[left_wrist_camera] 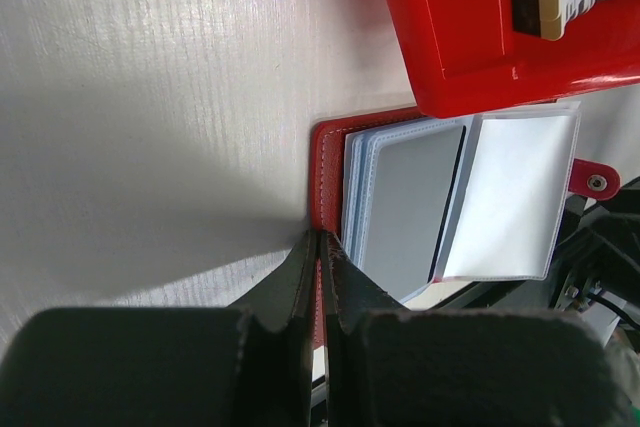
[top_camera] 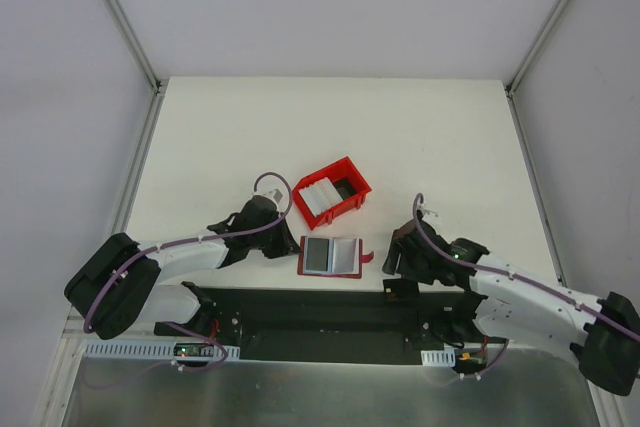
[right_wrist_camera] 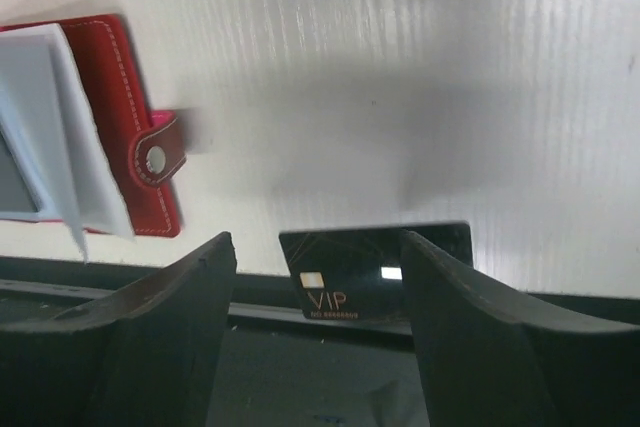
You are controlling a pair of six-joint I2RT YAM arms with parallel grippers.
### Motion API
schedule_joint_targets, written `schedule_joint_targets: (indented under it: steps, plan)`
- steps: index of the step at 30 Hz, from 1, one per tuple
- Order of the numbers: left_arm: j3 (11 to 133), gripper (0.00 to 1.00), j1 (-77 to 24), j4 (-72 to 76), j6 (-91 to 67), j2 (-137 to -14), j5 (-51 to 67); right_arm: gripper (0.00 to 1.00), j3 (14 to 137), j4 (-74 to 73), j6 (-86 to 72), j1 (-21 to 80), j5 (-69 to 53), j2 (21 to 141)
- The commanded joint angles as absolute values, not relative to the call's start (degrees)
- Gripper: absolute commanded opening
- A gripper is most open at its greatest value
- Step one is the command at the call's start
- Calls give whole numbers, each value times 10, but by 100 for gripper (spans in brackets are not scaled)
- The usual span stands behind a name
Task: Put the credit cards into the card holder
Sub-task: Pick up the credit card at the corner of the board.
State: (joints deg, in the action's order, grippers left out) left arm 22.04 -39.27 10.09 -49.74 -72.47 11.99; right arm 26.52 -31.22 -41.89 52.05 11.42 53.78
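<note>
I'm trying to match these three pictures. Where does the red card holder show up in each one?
Top external: the card holder lies open at the centre, just below the red bin.
Left wrist: right of centre, under the bin.
Right wrist: at the upper left, cut off by the edge.
Shared landmark: its snap tab.

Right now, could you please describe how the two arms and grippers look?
Both the left arm and right arm have white links, black joints and a purple cable along each. The left gripper and right gripper have matte black, wedge-shaped fingers.
</note>
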Motion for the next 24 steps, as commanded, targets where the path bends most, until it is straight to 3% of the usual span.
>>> schedule_joint_targets:
  steps: [1, 9, 24]
  plan:
    - [232, 0, -390, 102, -477, -726, 133, 70, 268, -411, -517, 523, 138, 435]
    - [235, 0, -390, 105, -460, -729, 158, 79, 228, -541, -584, 529, 167, 332]
    - [226, 0, -390, 120, -468, -728, 154, 80, 181, -449, -525, 503, 117, 331]
